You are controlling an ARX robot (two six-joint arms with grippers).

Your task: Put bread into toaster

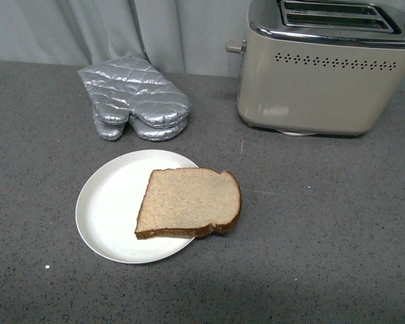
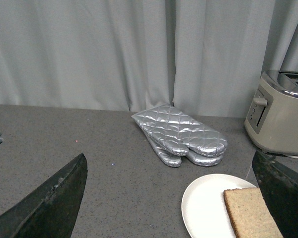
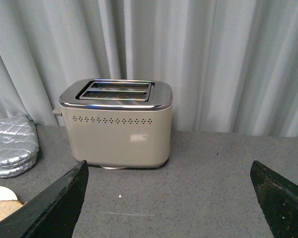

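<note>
object: tan brown-crusted bread slice [image 1: 189, 201] flat on white round plate [image 1: 108, 202], in front of beige-chrome toaster [image 1: 324, 81], rounded end toaster-side | left fingers [image 2: 49, 203] spread, empty, likely nearer | right fingers [image 3: 49, 208] spread, empty

The left gripper [image 2: 169, 158] and right gripper [image 3: 169, 166] each show two matte black, wedge-shaped fingers [image 2: 44, 208] with scuffed, greyish edges.

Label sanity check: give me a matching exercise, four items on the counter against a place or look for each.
Items:
1. bread
2. toaster
3. mitts
4. plate

Descriptions:
a. white, round, front left
b. beige and chrome, back right
c. tan, lying flat, overhanging a rim
d. silver, quilted, back left

Pairs: 1-c, 2-b, 3-d, 4-a
</note>
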